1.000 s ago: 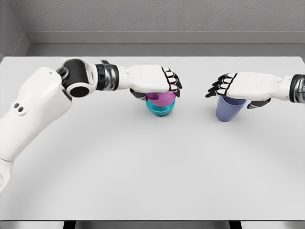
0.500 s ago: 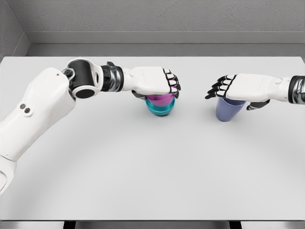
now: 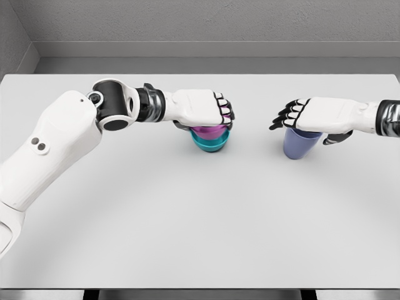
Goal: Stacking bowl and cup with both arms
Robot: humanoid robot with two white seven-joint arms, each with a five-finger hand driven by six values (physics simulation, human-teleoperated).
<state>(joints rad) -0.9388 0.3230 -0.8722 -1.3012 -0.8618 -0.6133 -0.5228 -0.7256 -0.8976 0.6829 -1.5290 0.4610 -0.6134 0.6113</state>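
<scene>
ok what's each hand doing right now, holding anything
Left hand: curled over the magenta bowl, which sits in the teal bowl; grasping it.
Right hand: fingers spread above the blue cup, holding nothing.

The left hand [image 3: 203, 107] covers the top of the magenta bowl [image 3: 210, 132]; its rim and any finger contact are hidden. The teal bowl [image 3: 210, 144] shows only its front rim and wall. The right hand [image 3: 312, 114] conceals the rim of the blue cup [image 3: 298, 144]; whether it touches cannot be determined. The right forearm is cut off at the picture's right edge.
</scene>
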